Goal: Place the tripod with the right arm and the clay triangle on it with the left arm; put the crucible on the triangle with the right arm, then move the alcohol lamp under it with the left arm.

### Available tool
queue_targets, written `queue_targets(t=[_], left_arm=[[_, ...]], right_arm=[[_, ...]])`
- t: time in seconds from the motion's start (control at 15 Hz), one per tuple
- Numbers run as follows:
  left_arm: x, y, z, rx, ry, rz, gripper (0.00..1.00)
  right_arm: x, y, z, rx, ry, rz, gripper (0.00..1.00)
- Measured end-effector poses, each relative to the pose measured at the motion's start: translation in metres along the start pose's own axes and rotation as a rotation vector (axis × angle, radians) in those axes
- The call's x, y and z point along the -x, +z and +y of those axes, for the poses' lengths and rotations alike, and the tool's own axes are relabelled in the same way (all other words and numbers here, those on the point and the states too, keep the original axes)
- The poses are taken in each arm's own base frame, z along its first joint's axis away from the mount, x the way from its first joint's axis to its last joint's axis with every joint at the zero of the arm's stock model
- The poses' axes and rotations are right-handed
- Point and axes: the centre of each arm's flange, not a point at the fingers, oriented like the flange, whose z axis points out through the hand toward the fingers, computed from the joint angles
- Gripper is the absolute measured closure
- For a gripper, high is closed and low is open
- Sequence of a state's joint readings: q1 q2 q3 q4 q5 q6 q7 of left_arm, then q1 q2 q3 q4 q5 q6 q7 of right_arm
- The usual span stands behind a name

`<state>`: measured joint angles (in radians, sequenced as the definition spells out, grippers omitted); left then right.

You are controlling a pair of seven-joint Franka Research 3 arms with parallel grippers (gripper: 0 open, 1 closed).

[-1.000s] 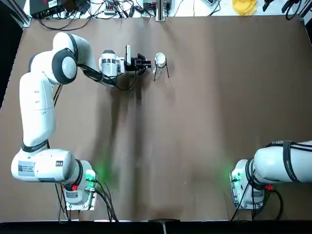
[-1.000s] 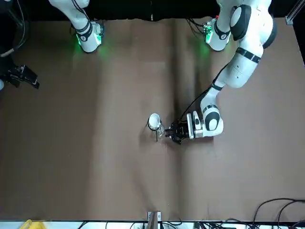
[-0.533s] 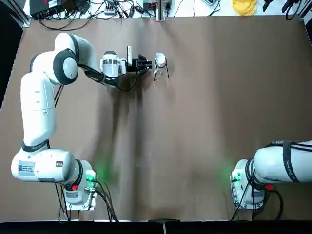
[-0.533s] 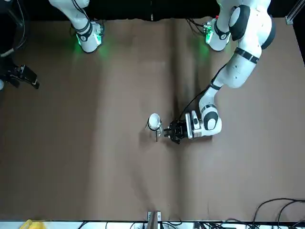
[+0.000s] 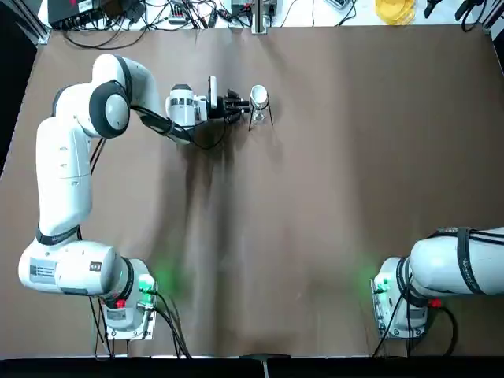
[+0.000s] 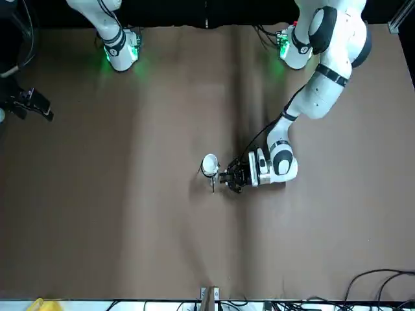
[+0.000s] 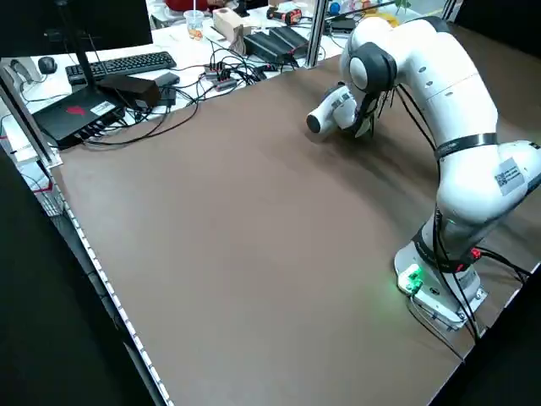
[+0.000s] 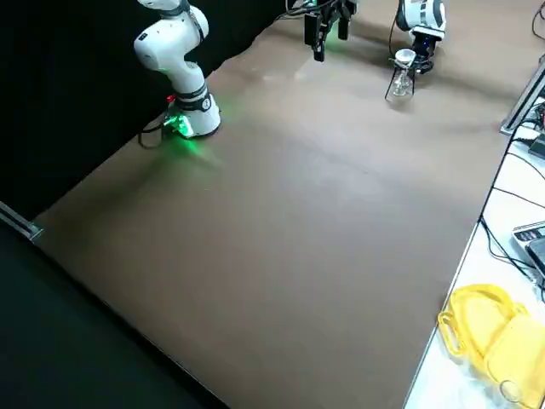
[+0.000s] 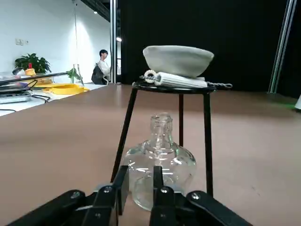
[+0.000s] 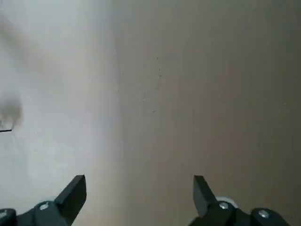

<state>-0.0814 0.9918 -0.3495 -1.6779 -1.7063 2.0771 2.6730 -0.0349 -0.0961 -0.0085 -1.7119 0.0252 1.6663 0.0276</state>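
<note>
Clear round-bellied alcohol lamp (image 9: pixel 160 162) under black tripod (image 9: pixel 171 122), white crucible (image 9: pixel 178 58) atop.

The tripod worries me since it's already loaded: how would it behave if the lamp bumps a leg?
Probably tippy: the tripod stands on thin legs with the crucible up top. The alcohol lamp, smooth glass, may slip.

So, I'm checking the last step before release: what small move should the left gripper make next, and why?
Probably open the left gripper and back away. The alcohol lamp stands between the tripod legs, under the crucible resting on the clay triangle, so only release seems left.
</note>
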Motion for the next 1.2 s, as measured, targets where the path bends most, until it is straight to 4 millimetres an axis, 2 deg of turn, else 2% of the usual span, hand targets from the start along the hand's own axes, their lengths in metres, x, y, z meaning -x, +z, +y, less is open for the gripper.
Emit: queue_targets(t=[0.33, 0.47, 0.6, 0.87, 0.93, 1.2], left_arm=[[0.001, -0.002, -0.001, -0.003, -0.001, -0.001, 0.69], [0.001, -0.009, -0.005, -0.015, -0.003, -0.003, 0.53], [0.002, -0.021, -0.013, -0.038, -0.009, -0.004, 0.5], [-0.012, -0.06, -0.039, -0.063, 0.003, -0.023, 0.15], [-0.031, -0.084, -0.057, -0.064, 0.006, -0.042, 0.01], [-0.075, -0.136, -0.086, -0.064, -0.013, -0.107, 0.01]], right_arm=[[0.0, 0.0, 0.0, 0.0, 0.0, 0.001, 0.0], [0.0, 0.0, 0.0, 0.0, 0.0, 0.002, 0.0], [0.0, 0.0, 0.0, 0.0, 0.0, 0.003, 0.0], [0.0, 0.0, 0.0, 0.0, 0.0, 0.003, 0.0], [0.0, 0.0, 0.0, 0.0, -0.001, 0.003, 0.0], [0.0, 0.0, -0.001, 0.0, -0.002, 0.003, 0.0]])
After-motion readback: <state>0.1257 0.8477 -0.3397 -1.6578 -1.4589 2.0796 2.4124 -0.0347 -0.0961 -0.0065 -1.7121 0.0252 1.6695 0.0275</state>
